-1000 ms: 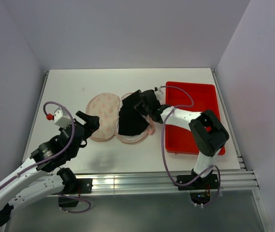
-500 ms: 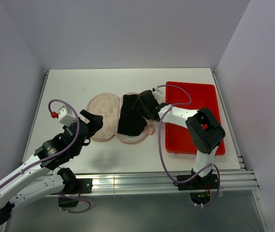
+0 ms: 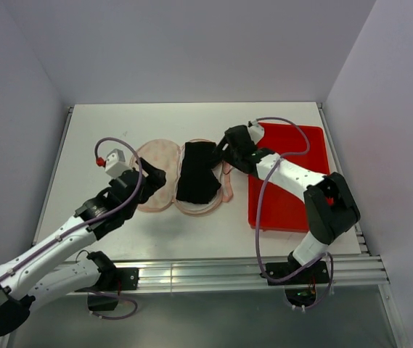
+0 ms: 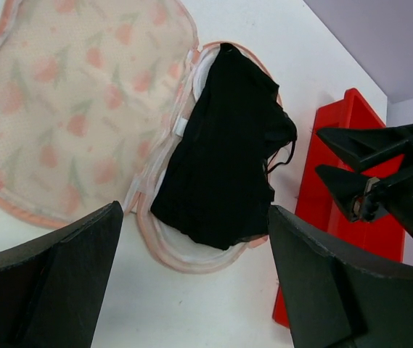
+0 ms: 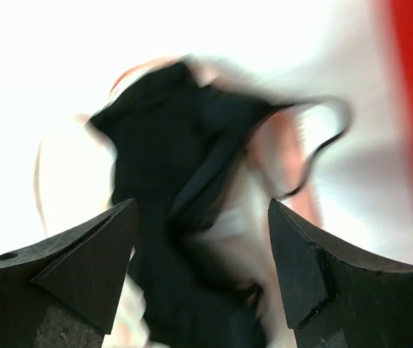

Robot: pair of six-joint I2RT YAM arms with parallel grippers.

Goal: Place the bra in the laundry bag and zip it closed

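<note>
The laundry bag [image 3: 160, 154] lies open on the white table, its printed beige-pink lobe on the left [image 4: 68, 109]. The black bra [image 3: 197, 174] rests folded on the right lobe's white mesh cup, one thin strap trailing over the pink rim toward the tray. In the left wrist view the bra [image 4: 224, 152] fills most of that lobe. My right gripper [image 3: 224, 152] hovers open just right of the bra, holding nothing; its view is blurred, with the bra [image 5: 184, 167] below its fingers. My left gripper [image 3: 154, 183] stands open above the left lobe's near edge, empty.
A red plastic tray [image 3: 293, 174] lies right of the bag, under the right arm, and shows as a red edge [image 4: 333, 188] in the left wrist view. The right gripper [image 4: 318, 151] points at the bra from that side. Bare table [image 3: 112, 130] stretches left and behind.
My right gripper has opened, let go of the bra and drawn back toward the tray. The bra now lies flat on the right lobe. My left arm has reached forward over the left lobe.
</note>
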